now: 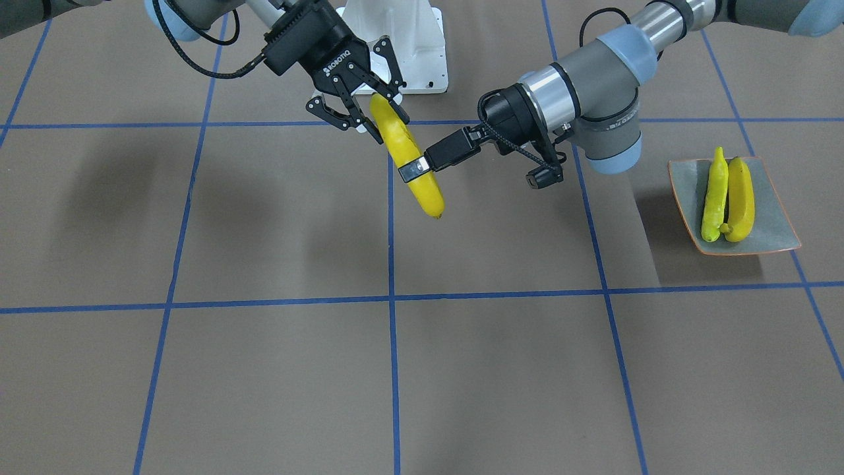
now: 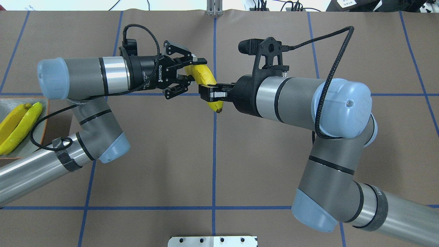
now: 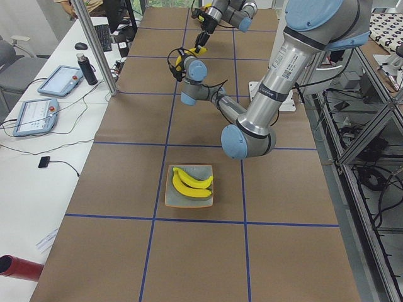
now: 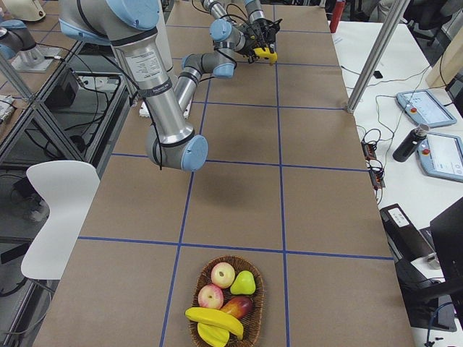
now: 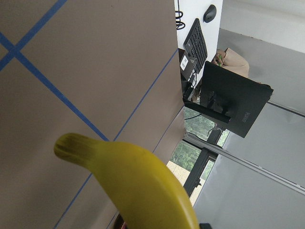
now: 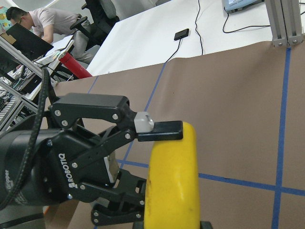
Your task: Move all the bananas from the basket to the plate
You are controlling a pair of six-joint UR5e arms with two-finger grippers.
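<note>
Progress, as judged: about half done. Two bananas [image 1: 738, 198] lie side by side on the plate [image 1: 775, 211], at the robot's left end of the table [image 1: 264, 369]; a third banana [image 1: 400, 140] hangs in mid-air over the table's middle, between the two arms, which reads as a hand-over; a fourth banana [image 4: 213, 316] lies in the basket [image 4: 259, 307] at the robot's right end, among apples [image 4: 223, 275] and a pear [image 4: 244, 283]; two placements are left, the airborne fruit first.

Grip: the right gripper [image 1: 386, 119] has its fingers drawn in to the fruit's thickness, with pads on both sides of the end nearer the robot; it has hold. The left gripper [image 2: 196, 72] brackets the farther part; one pad lies flat on the skin; the other finger runs behind the fruit in every view; cannot tell whether it clamps or only straddles.

Hard to make out: a second yellow shape sits under the fourth banana, too small to name; the side views show the hand-over tiny; the overhead view's left edge cuts the plate; both wrist views show only part of the third banana, with their own fingertips barely in frame.
</note>
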